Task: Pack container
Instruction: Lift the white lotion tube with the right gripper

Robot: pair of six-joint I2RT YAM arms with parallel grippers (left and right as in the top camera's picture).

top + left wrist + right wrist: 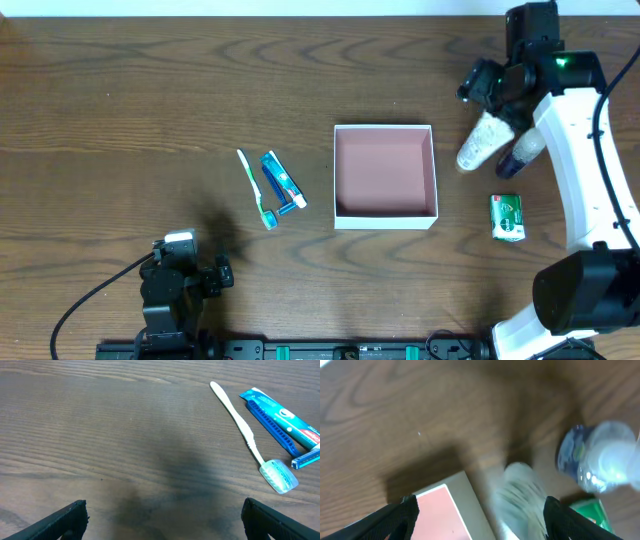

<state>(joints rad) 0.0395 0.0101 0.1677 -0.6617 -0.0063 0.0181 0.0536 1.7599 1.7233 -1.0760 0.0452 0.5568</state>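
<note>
The container (385, 215), a square white box with a pink inside, sits mid-table and holds nothing. Its corner shows in the right wrist view (445, 510). My right gripper (487, 92) is open and empty, just behind a white bottle (482, 141) standing to the right of the container. The right wrist view is blurred. There the open fingers (480, 516) span the container corner and the white bottle (522, 497). My left gripper (224, 272) is open and empty near the front left. Its fingers (167, 521) hover over bare wood.
A dark blue bottle (522, 155) stands beside the white one and also shows in the right wrist view (597, 460). A green packet (507, 217) lies in front of them. A white toothbrush (254, 187) (245, 430) and a blue toothpaste tube (282, 180) (282, 422) lie left of the container.
</note>
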